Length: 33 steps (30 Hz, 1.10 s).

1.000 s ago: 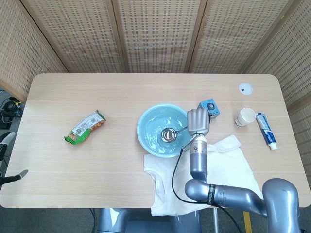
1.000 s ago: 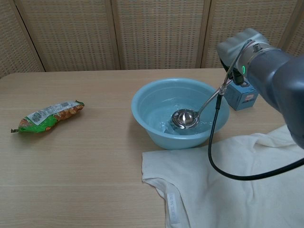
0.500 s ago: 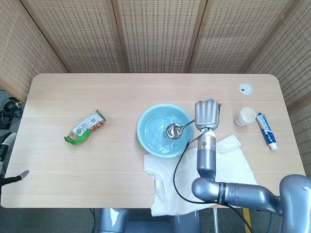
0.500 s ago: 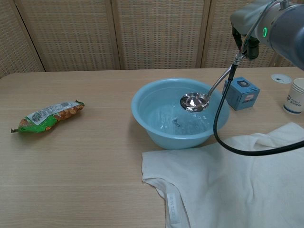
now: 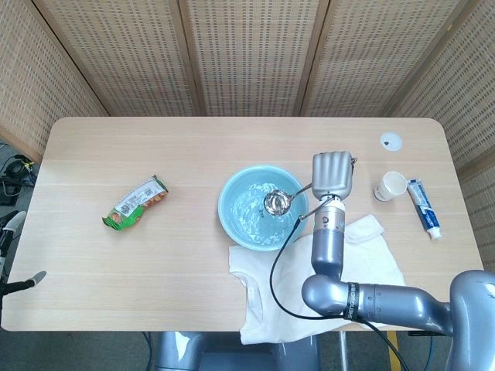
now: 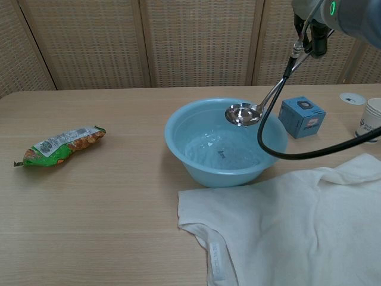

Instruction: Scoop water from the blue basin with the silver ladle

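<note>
The right hand (image 5: 333,175) is raised over the desk (image 5: 155,270) with its back toward the head camera; it holds the silver ladle (image 6: 243,114) by the handle. The handle runs down and left to the bowl, which hangs level above the water, inside the rim of the blue basin (image 6: 190,161). No writing can be read on the snack packet (image 6: 59,145)
</note>
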Each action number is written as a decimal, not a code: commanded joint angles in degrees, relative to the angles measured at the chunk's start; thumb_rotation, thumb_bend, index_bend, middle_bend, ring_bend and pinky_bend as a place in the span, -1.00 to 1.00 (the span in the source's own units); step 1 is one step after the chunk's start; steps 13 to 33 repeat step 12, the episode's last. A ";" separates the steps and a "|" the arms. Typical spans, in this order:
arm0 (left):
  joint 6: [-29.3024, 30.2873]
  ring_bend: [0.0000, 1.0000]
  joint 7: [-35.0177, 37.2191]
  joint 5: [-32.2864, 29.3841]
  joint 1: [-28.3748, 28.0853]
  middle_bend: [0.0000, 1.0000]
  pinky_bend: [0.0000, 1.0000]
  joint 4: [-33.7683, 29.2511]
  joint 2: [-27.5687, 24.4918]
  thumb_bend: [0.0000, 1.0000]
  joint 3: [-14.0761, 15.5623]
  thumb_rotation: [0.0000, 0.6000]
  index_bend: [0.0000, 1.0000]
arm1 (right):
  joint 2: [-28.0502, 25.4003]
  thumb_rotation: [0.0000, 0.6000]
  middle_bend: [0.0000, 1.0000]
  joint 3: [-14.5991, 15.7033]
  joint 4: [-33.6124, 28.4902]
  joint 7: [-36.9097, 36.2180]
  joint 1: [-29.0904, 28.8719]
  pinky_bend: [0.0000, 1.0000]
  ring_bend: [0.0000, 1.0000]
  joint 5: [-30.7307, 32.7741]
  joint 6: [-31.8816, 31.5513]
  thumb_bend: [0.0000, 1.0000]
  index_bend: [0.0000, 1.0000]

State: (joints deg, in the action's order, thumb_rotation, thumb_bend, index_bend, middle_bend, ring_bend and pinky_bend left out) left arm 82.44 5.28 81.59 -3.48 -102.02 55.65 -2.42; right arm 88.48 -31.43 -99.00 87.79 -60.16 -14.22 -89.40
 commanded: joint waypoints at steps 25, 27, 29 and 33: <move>0.02 -1.00 -0.24 0.06 0.01 -1.00 -1.00 -0.11 -0.04 -1.00 0.07 1.00 -1.00 | -2.35 1.00 1.00 -0.18 -1.20 -2.60 -1.85 1.00 1.00 4.30 -0.43 0.56 0.44; 0.02 -1.00 -0.24 0.06 0.01 -1.00 -1.00 -0.11 -0.04 -1.00 0.07 1.00 -1.00 | -2.35 1.00 1.00 -0.18 -1.20 -2.60 -1.85 1.00 1.00 4.30 -0.43 0.56 0.44; 0.02 -1.00 -0.24 0.06 0.01 -1.00 -1.00 -0.11 -0.04 -1.00 0.07 1.00 -1.00 | -2.35 1.00 1.00 -0.18 -1.20 -2.60 -1.85 1.00 1.00 4.30 -0.43 0.56 0.44; 0.02 -1.00 -0.24 0.06 0.01 -1.00 -1.00 -0.11 -0.04 -1.00 0.07 1.00 -1.00 | -2.35 1.00 1.00 -0.18 -1.20 -2.60 -1.85 1.00 1.00 4.30 -0.43 0.56 0.44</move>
